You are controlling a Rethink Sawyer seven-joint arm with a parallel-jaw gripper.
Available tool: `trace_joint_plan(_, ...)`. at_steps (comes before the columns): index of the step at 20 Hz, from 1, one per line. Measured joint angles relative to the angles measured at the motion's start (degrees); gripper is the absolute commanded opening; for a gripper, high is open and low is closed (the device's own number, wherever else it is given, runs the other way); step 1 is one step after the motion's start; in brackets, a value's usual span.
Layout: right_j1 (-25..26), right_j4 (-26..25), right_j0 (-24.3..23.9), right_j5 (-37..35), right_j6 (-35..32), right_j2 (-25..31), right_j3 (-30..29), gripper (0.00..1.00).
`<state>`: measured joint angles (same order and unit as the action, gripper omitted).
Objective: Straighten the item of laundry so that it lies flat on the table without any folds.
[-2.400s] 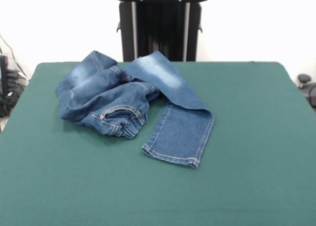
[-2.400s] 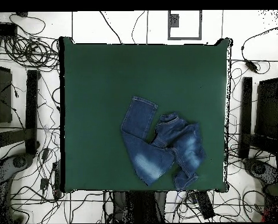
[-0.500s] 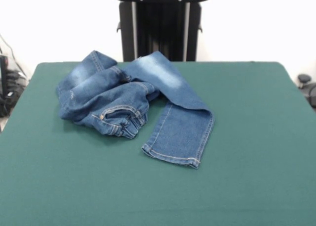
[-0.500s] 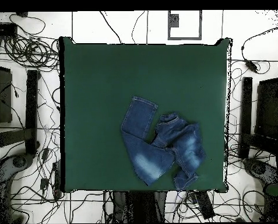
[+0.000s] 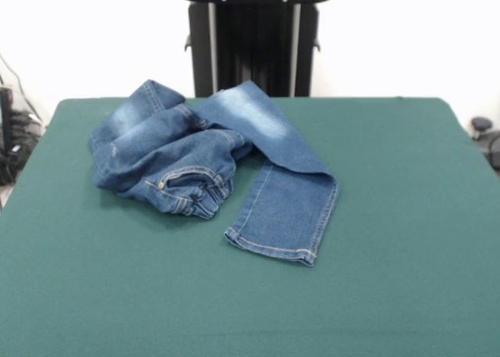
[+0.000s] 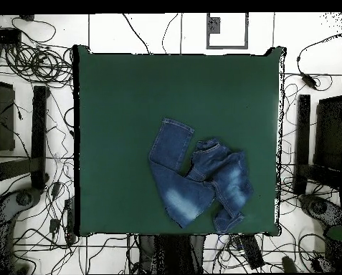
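Note:
The small blue denim jeans (image 5: pixel 215 166) lie crumpled on the dark green table (image 5: pixel 375 279), towards the far side near the pedestal. One leg stretches out flat towards the front, ending in a hem with orange stitching. The other leg and the waist are bunched in a heap at the left, with a pocket showing. In the overhead view the jeans (image 6: pixel 198 182) lie near the table's (image 6: pixel 123 107) bottom edge, right of centre. The gripper does not show in either view.
The robot's black pedestal (image 5: pixel 254 41) stands behind the table's far edge. Cables and stands (image 6: pixel 30 143) surround the table on the floor in the overhead view.

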<state>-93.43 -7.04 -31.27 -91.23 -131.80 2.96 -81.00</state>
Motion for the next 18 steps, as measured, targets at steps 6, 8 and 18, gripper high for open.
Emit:
trace_joint_plan(6,-0.09,0.33,1.02,4.08,0.00,-0.73,-2.86,1.00)
trace_joint_plan(8,-0.09,0.33,1.19,5.70,0.00,-1.08,-4.05,1.00)
trace_joint_plan(18,-0.05,0.33,1.77,11.31,0.00,-2.53,-7.73,1.00)
